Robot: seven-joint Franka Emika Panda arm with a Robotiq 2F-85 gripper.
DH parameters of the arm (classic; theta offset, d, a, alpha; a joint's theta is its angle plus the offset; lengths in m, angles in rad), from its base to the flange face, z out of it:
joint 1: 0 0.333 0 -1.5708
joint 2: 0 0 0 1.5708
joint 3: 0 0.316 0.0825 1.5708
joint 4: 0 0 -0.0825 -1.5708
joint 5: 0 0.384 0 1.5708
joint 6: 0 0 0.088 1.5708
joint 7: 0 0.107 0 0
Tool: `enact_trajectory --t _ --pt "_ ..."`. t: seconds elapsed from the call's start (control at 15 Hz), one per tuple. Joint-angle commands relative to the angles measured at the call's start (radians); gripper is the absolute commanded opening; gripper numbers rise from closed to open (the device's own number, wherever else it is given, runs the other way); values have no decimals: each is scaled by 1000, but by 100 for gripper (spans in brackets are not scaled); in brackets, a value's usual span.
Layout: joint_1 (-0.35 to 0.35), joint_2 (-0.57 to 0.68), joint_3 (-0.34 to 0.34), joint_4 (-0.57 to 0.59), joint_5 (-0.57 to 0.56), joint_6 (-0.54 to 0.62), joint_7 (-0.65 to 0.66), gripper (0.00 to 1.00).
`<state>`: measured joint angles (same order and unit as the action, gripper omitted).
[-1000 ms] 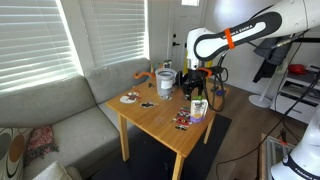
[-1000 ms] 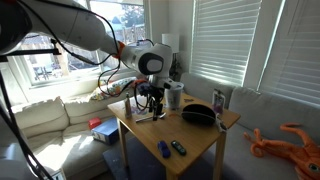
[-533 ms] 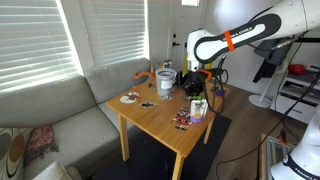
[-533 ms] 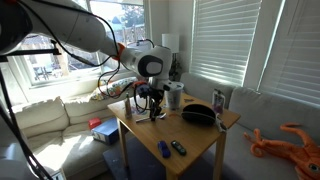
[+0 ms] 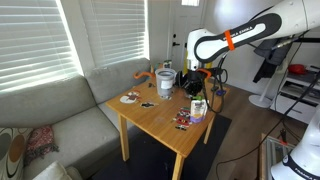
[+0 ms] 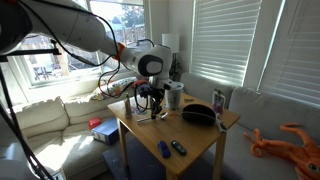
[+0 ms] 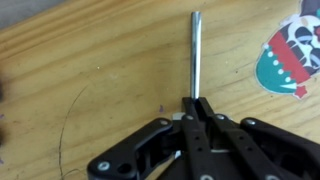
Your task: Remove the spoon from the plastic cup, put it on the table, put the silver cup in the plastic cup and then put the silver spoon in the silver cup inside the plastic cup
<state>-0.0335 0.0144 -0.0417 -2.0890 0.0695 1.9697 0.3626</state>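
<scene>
Holding: I have the gripper (image 7: pixel 200 108) pinched tight on the spoon (image 7: pixel 194 55), jaws meeting on its near end.
Spoon: outside the plastic cup (image 5: pixel 198 110), stretched straight ahead of the fingers, low over the table (image 7: pixel 90 60). I cannot tell whether it touches the wood.
Plastic cup: upright near the table's edge, just beside the gripper.
Nearby: a round sticker (image 7: pixel 285 55) lies flat on the wood to the right of the spoon, apart from it.

Shiny metal spoon (image 7: pixel 195 55), matt black tool (image 7: pixel 198 106), grained light-wood table (image 7: pixel 90 60).
</scene>
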Motion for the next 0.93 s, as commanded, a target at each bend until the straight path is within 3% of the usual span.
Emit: enact_trajectory --t 0.0,0.4,0.87 --pt "-1 -76 1 7 -48 0 26 2" --pt "-23 -193 12 111 -190 39 52 2" --pt "-27 -135 61 203 -274 289 170 2"
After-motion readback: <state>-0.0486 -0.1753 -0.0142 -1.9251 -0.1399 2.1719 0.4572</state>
